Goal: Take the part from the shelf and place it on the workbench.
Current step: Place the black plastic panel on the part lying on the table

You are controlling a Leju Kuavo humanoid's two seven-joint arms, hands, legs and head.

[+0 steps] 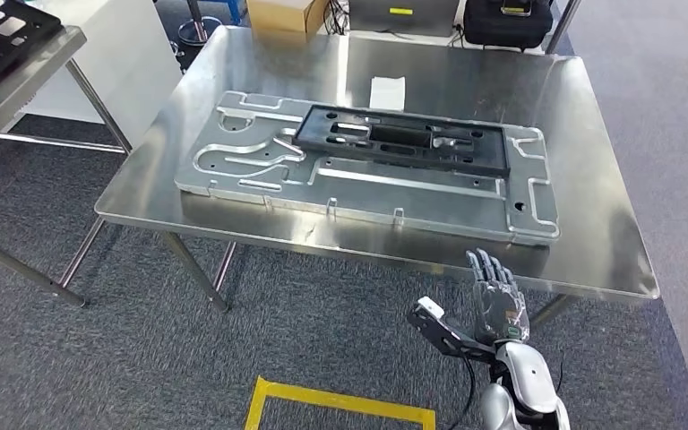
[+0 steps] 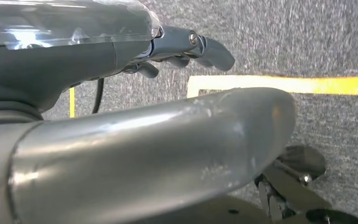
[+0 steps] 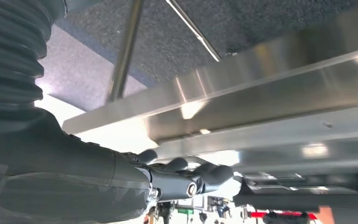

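The black part (image 1: 403, 139), a long flat frame with cut-outs, lies on a silver fixture plate (image 1: 260, 166) on the steel workbench (image 1: 591, 233). My right hand (image 1: 497, 296) is raised just in front of the bench's near edge, fingers straight and spread, holding nothing. In the right wrist view its fingers (image 3: 186, 175) sit above the bench's rim (image 3: 261, 88) without touching it. My left hand (image 2: 182, 46) hangs over the grey carpet with its fingers loosely extended and nothing in them.
A second metal table (image 1: 18, 76) at the far left carries another black frame (image 1: 0, 31). A white slip (image 1: 387, 92) lies on the bench behind the plate. A cardboard box (image 1: 287, 13) and black case (image 1: 506, 18) stand beyond. Yellow tape (image 1: 340, 403) marks the floor.
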